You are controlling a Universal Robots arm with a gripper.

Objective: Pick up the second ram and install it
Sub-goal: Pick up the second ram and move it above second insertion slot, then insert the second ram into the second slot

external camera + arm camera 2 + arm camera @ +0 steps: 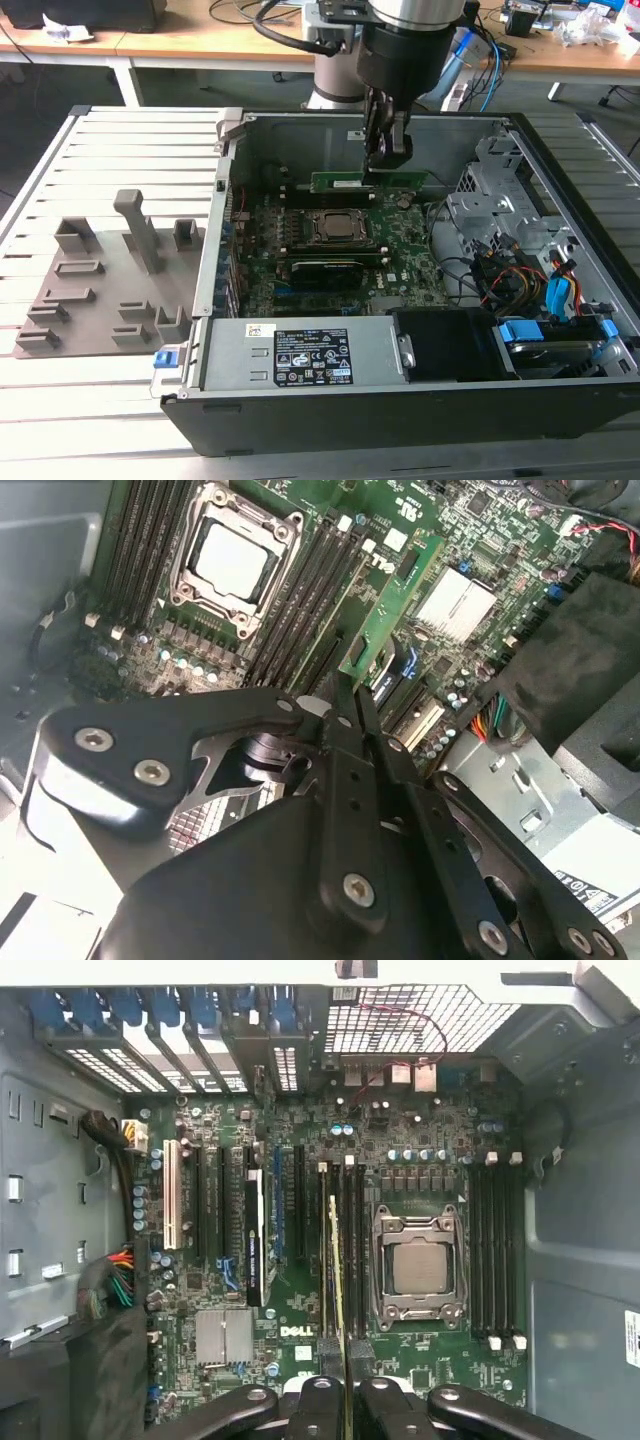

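- Grip, seen in the exterior view: your black two-fingered gripper (385, 162) reaches down into the open black computer case (400, 420) and is clamped on the second ram (345, 183), a long, narrow green circuit-board stick; the stick is held level on its edge over the large green motherboard (400, 245), on the far side of the square metal CPU socket (340, 228); the grey plastic holder tray (90, 300) lies well apart on the white slatted table (130, 150), at the exterior view's left.
- In the second wrist view, you see the fingers (340, 770) pressed together on the stick (400, 600), which runs out from them beside the socket (235, 560).
- In the first wrist view, the stick (334, 1260) appears edge-on as a thin pale line between the fingers (318, 1405); it runs along the long black memory slots (358, 1230) just beside the socket (418, 1265); whether it touches a slot, you cannot tell.
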